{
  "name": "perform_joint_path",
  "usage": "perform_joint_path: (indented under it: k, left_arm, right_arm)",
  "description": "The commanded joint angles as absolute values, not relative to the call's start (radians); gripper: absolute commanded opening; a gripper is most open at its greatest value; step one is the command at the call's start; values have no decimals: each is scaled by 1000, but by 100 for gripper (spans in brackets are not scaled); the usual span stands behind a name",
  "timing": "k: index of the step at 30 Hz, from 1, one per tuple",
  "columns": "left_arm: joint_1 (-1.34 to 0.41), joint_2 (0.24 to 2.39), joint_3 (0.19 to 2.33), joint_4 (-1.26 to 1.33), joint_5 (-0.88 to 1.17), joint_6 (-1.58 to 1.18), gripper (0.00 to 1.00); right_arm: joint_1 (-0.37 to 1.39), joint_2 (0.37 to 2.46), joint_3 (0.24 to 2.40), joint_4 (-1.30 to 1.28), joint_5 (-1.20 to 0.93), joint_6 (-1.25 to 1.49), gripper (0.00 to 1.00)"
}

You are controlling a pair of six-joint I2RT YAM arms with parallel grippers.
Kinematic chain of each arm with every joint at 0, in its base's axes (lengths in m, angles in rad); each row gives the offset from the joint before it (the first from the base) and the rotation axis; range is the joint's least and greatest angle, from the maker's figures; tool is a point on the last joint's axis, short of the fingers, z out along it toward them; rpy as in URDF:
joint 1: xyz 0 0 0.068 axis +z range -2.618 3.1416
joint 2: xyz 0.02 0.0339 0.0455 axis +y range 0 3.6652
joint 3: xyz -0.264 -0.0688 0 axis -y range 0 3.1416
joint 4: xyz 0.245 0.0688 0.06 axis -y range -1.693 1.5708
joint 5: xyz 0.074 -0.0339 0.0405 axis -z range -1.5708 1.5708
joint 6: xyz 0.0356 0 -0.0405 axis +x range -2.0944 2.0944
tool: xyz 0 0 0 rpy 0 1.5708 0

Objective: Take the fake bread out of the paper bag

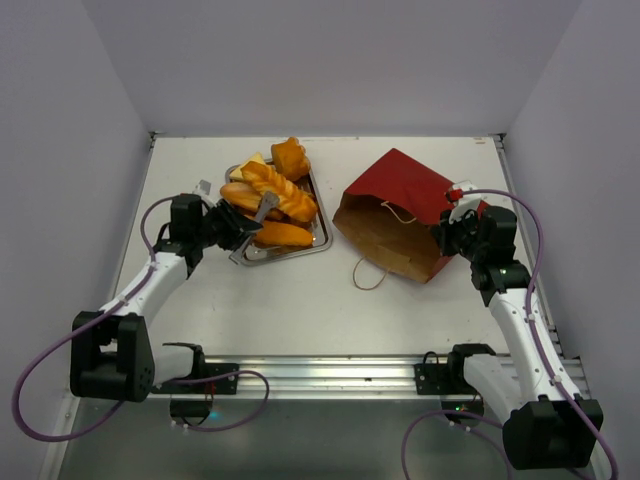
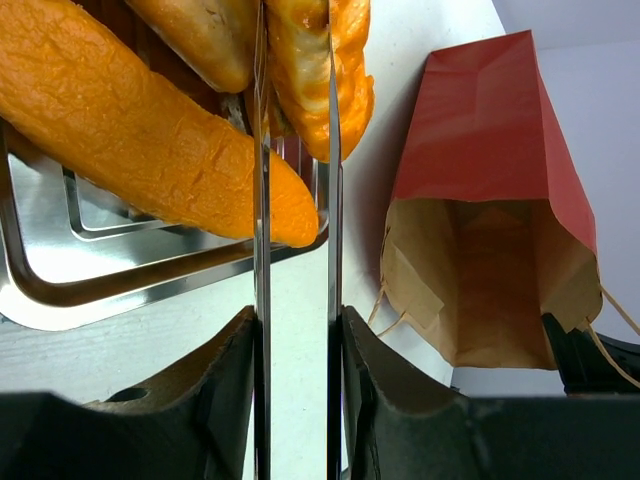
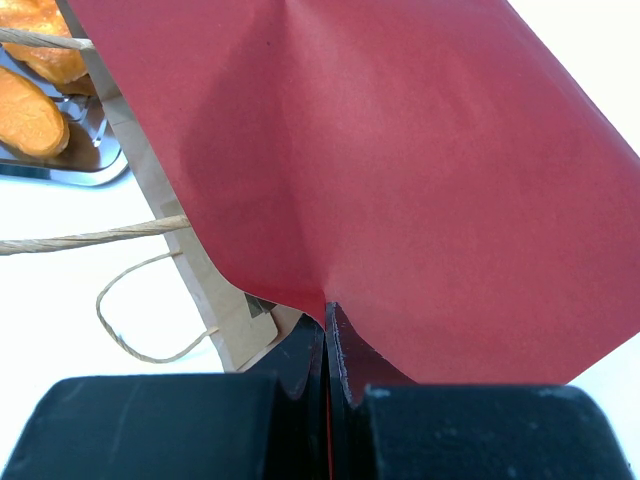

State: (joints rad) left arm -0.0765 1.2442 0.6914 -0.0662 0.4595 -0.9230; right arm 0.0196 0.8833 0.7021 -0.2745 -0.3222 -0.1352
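Fake bread (image 1: pixel 285 192): golden-orange toy loaves, a chunky bun and a pale wedge, heaped on the silver tray (image 1: pixel 318 240); the long loaves lie roughly across the tray's width

Paper bag (image 1: pixel 400 190): red outside, brown inside, on its side right of the tray, long axis diagonal, mouth towards the tray's near corner, base pointing away

Left gripper (image 1: pixel 264 208): over the tray, jaws narrowly apart, grip cannot be told

Right gripper (image 1: pixel 447 236): pinched on the bag's edge farthest from the tray

No readable text or labels appear anywhere.
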Motion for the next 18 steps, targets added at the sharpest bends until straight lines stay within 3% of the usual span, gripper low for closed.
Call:
perform_joint_path:
  k: [1, 7, 18]
  left_arm:
    - [-64, 1235, 710, 22, 511, -899, 39]
    - [-60, 1203, 722, 2, 520, -891, 46]
    - [-48, 1111, 716, -89, 541, -870, 49]
  right_arm:
    - [20, 879, 704, -242, -295, -144, 0]
    - [18, 879, 704, -244, -293, -144, 0]
    - [18, 874, 704, -247, -295, -143, 0]
